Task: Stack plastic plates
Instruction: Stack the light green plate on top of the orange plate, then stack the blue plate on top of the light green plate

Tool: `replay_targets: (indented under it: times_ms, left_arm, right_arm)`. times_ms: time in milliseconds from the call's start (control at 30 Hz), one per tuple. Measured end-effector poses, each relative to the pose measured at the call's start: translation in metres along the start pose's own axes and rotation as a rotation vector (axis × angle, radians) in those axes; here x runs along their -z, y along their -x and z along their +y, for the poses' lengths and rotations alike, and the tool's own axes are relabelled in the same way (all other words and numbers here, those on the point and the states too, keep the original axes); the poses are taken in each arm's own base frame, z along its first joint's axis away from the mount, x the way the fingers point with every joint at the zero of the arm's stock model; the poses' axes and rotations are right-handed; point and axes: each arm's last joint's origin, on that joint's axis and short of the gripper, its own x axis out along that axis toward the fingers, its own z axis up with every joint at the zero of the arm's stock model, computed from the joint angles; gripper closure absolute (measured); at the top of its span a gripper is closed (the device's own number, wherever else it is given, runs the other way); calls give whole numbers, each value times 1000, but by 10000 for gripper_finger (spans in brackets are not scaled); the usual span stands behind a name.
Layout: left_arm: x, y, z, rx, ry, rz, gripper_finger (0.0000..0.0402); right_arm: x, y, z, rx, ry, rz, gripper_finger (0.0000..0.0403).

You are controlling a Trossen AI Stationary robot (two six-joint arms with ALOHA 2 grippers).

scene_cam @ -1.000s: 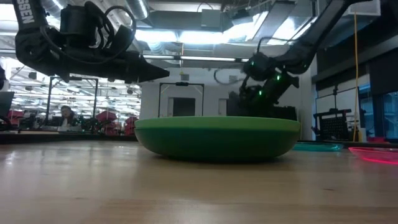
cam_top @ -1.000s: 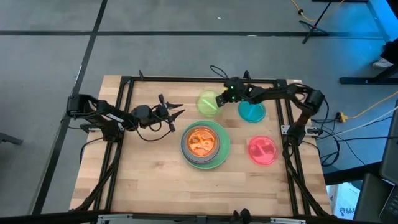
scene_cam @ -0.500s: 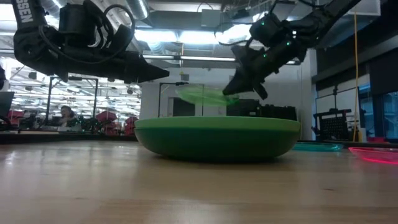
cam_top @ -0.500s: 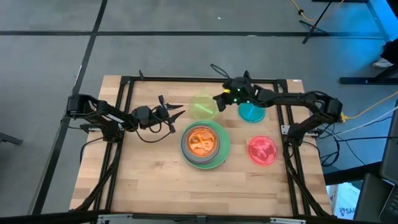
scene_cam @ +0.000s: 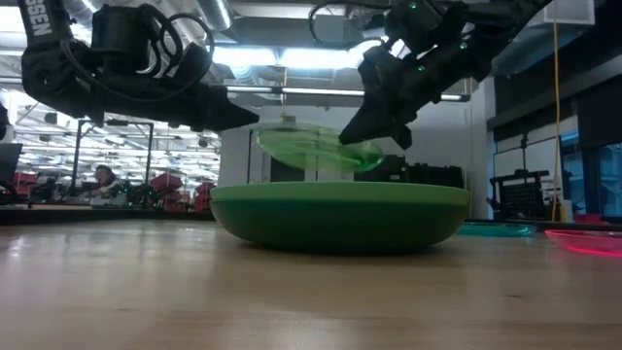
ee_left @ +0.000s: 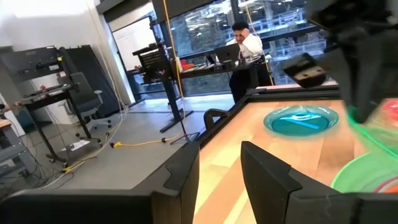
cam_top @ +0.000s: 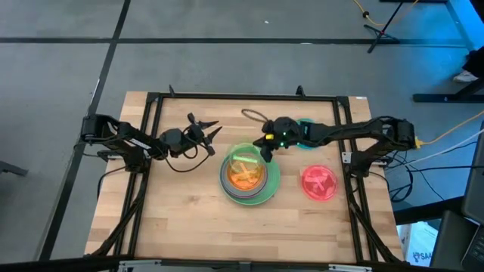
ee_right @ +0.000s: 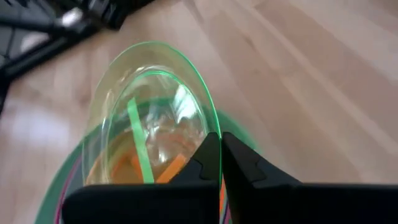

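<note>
A stack point(cam_top: 246, 180) stands mid-table: a large green plate point(scene_cam: 340, 214) at the bottom, a grey plate above it and a small orange plate point(cam_top: 243, 178) on top. My right gripper point(cam_top: 266, 149) is shut on a translucent lime plate point(cam_top: 242, 160), held over the stack and also seen as the lime plate point(scene_cam: 311, 148) in the low view. A teal plate point(cam_top: 305, 134) lies flat behind the right arm. A red-pink plate point(cam_top: 320, 183) lies flat to the right. My left gripper point(cam_top: 208, 130) hovers open, left of the stack. My right gripper pinches the lime plate's rim point(ee_right: 213, 138) between its two fingers point(ee_right: 239, 163), at the plate's right side. The fingers slant down from the table's far right. The plate is lifted clear and tilted, and it hangs over the orange plate point(ee_right: 177, 163) without touching it.
A black frame rail point(cam_top: 344, 143) runs along the table's right side and another point(cam_top: 147, 143) along the left. Bare wood point(cam_top: 189, 219) lies near and left of the stack. A person point(ee_left: 249, 50) sits at a desk in the room beyond.
My right gripper has lifted the lime plate off the table's far part. It has carried the plate toward the near-left and over the stack, tilted. The teal plate has stayed where it was.
</note>
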Motion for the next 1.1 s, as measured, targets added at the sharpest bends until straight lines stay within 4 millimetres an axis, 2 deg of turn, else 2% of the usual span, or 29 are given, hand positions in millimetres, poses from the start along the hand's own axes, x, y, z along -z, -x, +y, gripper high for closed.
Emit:
replay_targets:
  times_ms: [300,467,567,733,900,1000,1100]
  left_arm:
    - [0,0,0,-1,1,-3,290]
    - [0,0,0,-1,2,-3,290]
    - [0,0,0,-1,2,-3,290]
    - [0,0,0,4,5,2,290]
    - [0,0,-2,77,71,-11,290]
    - [-1,0,-4,134,108,-27,290]
    - [-1,1,-6,176,113,-30,290]
  right_arm:
    - [25,-21,18,-25,60,97,400]
    - [24,-24,17,-26,58,84,396]
    - [26,-24,16,-23,63,97,367]
    - [27,-24,17,-54,87,121,282]
    - [17,-7,17,40,149,195,219]
    - [12,10,16,196,179,253,205]
    - [15,30,11,342,183,334,204]
